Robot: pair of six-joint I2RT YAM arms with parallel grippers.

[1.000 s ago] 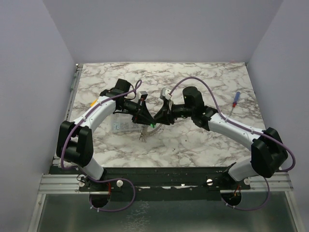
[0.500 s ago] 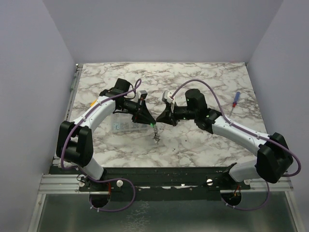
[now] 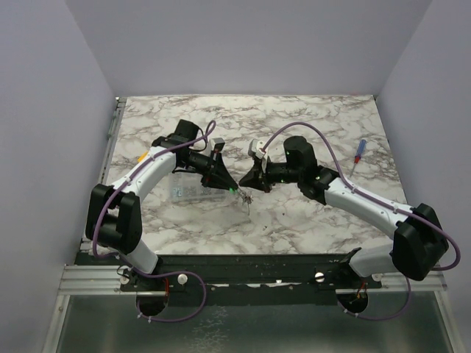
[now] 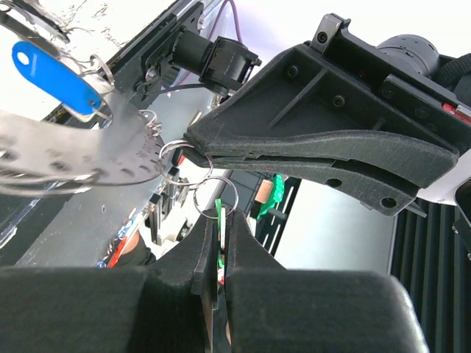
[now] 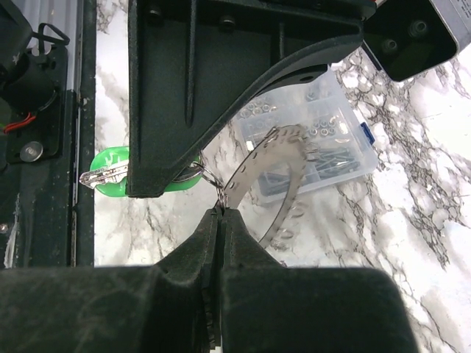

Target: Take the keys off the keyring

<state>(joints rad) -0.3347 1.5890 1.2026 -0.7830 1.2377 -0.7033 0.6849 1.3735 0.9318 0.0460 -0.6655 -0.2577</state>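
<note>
Both hands meet in mid-air over the worktop [image 3: 316,125], centre of the top view, with keys dangling just below the tips.

- Left hand [image 4: 220,224]: pressed together on the green key [image 5: 110,173]. A green sliver shows between the fingers.
- Right hand [image 5: 218,215]: pressed together on what looks like a small wire ring [image 4: 176,154] at the edge of the keyring [image 5: 274,165]. Exact bite is hard to tell.

My read of the step: work the green key off.
- Use the right pinch as a firm anchor.
- Have the left hand feed the key along the ring's wire with a small twist, not a straight pull.
- Go slow. The keyring hangs free and will swing if the link snaps loose.

Orientation:
- **Keyring:** off the worktop, to the right of the clear box [image 5: 324,140] in the top view. In the right wrist view its band arcs from the fingertips at centre up towards the upper right, then curves back down. In the left wrist view its flat perforated face is towards the camera, middle left.
- **Green key:** long axis horizontal in the right wrist view, blade pointing at the left edge, head towards centre.
- **Blue key [image 4: 55,68]:** upper left of the left wrist view, long axis running upper left to lower right.
</note>
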